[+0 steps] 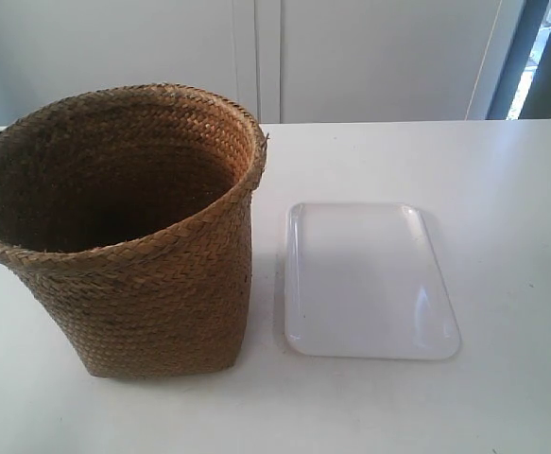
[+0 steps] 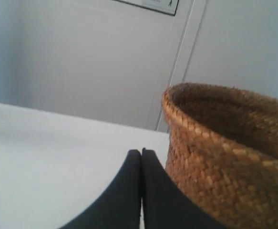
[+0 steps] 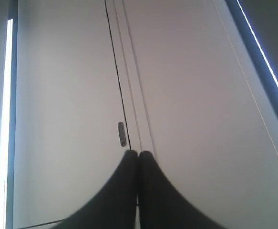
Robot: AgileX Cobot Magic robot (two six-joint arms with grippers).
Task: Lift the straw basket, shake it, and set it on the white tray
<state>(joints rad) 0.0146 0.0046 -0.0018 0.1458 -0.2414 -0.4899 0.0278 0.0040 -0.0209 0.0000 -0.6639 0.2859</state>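
The brown woven straw basket (image 1: 133,236) stands upright on the white table, at the exterior view's left. The glossy white tray (image 1: 368,281) lies flat just beside it, bare. No arm or gripper shows in the exterior view. In the left wrist view my left gripper (image 2: 141,151) is shut with nothing between its black fingers, low over the table, and the straw basket (image 2: 224,157) rises close beside it. My right gripper (image 3: 139,153) is also shut and holds nothing; its view shows only a white wall or cabinet, with neither basket nor tray.
The white table (image 1: 502,189) runs to a far edge below white cabinet doors (image 1: 256,57). A small metal handle (image 3: 121,134) sits on a door seam in the right wrist view. A window strip (image 1: 540,47) shows at the back.
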